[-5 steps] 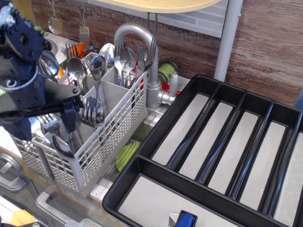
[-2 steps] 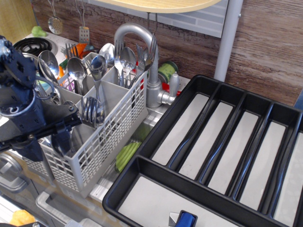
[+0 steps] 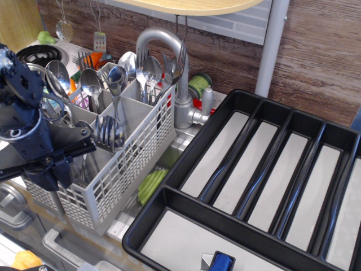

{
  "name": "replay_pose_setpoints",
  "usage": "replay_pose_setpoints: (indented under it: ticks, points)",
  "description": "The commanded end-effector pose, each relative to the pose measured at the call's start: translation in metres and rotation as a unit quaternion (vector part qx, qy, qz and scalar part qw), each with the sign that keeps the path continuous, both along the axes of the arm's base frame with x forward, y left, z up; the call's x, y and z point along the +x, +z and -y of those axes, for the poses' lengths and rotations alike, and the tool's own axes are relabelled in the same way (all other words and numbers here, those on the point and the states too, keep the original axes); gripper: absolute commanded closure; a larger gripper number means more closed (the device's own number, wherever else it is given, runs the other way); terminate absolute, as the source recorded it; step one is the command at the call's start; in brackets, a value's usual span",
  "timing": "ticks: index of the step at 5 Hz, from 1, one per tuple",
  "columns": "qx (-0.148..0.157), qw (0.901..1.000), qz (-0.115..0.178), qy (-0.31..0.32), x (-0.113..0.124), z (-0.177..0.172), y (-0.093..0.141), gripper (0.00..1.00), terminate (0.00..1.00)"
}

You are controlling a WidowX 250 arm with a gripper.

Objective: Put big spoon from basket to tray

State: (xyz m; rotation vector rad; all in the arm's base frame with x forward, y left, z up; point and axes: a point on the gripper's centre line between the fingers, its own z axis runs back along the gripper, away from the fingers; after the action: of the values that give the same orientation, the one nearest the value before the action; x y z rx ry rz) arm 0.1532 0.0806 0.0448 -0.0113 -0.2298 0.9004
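In front of a wood-grain wall, the tool [image 3: 56,172], its opening hidden, is holding still at the basket [image 3: 121,175]; one big spoon [image 3: 115,84] should be singled out.

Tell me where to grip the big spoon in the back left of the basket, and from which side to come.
Grip the big spoon just under its bowl, coming straight down: it stands upright, bowl up, handle sunk inside the basket among other cutlery, so probably only the top is free.

the tray [image 3: 186,149] lies bare but for a blue item at the front, its long compartments open from above. the basket [image 3: 121,169] is crowded with upright spoons [image 3: 90,82] and forks [image 3: 108,132], with little room between handles. the faucet [image 3: 163,48] arches just behind it. the gripper [image 3: 56,169] fills the basket's front-left corner.
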Motion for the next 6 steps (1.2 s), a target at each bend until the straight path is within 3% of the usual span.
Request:
replay_pose_setpoints:
  ticks: [1,3,4,6]
  points:
    - [0.035,0.9986,-0.001,-0.040,0.005,0.006,0.020,1.00,0.00]
    - [0.071,0.9859,-0.057,-0.141,0.012,0.012,0.070,1.00,0.00]
    - [0.054,0.9775,-0.083,-0.186,0.015,0.017,0.092,1.00,0.00]
    - [0.033,0.9537,-0.168,-0.247,0.033,0.042,0.147,1.00,0.00]
